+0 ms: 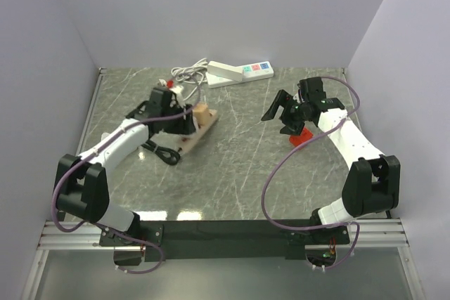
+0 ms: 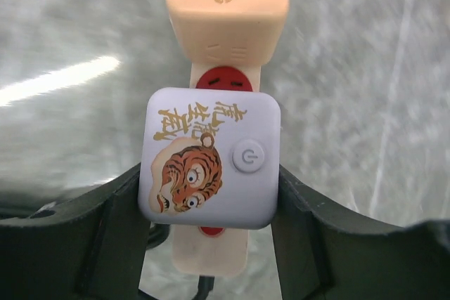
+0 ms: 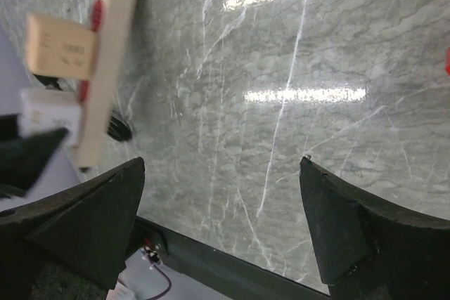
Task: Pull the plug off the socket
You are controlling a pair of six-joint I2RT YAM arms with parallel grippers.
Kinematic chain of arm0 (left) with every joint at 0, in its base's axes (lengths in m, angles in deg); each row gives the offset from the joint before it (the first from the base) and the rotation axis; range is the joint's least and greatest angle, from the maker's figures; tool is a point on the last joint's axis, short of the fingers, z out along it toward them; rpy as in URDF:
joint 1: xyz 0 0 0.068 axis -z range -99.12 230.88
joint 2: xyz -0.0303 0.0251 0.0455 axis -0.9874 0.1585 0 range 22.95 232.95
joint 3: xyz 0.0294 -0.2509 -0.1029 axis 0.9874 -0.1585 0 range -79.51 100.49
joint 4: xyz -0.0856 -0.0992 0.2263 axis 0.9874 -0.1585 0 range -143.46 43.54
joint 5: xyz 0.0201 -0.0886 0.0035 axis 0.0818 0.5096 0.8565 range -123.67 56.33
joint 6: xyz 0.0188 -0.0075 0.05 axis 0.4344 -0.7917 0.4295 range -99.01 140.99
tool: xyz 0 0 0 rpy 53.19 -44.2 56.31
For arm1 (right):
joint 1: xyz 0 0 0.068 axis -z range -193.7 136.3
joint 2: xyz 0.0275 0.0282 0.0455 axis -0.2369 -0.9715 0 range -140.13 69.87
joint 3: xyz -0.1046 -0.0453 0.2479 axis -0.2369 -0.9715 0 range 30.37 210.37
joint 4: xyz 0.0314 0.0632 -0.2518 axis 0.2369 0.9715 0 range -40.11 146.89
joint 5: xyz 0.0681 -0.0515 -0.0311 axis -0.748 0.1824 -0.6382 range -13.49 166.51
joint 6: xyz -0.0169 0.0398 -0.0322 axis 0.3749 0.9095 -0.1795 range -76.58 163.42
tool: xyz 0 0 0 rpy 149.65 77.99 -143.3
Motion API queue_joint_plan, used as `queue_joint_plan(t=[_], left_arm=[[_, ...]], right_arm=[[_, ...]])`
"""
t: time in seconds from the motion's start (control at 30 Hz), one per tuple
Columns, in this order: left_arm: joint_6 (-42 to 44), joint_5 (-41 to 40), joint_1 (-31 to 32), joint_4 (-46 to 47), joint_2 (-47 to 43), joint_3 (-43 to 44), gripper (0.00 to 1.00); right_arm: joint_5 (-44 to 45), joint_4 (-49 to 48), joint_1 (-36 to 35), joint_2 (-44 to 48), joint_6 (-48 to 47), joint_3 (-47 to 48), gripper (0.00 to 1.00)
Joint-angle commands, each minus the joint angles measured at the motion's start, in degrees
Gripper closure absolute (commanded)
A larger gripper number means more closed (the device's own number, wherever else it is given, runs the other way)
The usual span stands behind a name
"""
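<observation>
My left gripper (image 1: 174,103) is shut on a white square adapter block with a tiger sticker (image 2: 209,156). The block sits on a beige power strip (image 1: 199,131), and both fingers press its sides. The strip also shows in the left wrist view (image 2: 209,251). A beige block (image 2: 228,5) sits on the strip's far end. A thin black cord (image 1: 160,151) leaves the strip's near end and coils on the table. I cannot make out the small black plug at its end. My right gripper (image 1: 280,112) is open and empty above the middle of the table.
A white power strip (image 1: 239,72) with coloured switches lies at the back, with its white cord (image 1: 186,72) bunched beside it. A small red object (image 1: 302,137) lies under the right arm. Walls close in the table on three sides.
</observation>
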Motion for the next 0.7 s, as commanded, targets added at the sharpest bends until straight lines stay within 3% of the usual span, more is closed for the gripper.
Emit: queue_joint_plan(t=[0.0, 0.23, 0.43, 0.67], left_arm=[[-1.56, 2.83, 3.66, 8.76, -2.69, -2.29, 0.99], [-3.06, -3.31, 14.90, 14.30, 0.83, -8.00, 0.99], [-6.05, -13.33, 23.69, 20.89, 2.67, -12.67, 0.99], [-10.96, -20.02, 28.54, 22.83, 6.54, -13.38, 0.99]], right_arm=[[-0.81, -1.86, -0.98, 1.91, -1.27, 1.91, 0.04], [-0.28, -2.74, -2.12, 2.18, -0.57, 0.77, 0.04], [1.12, -3.27, -4.23, 1.65, 0.74, 0.06, 0.03], [2.88, -3.53, -4.67, 1.65, 2.07, -0.82, 0.01]])
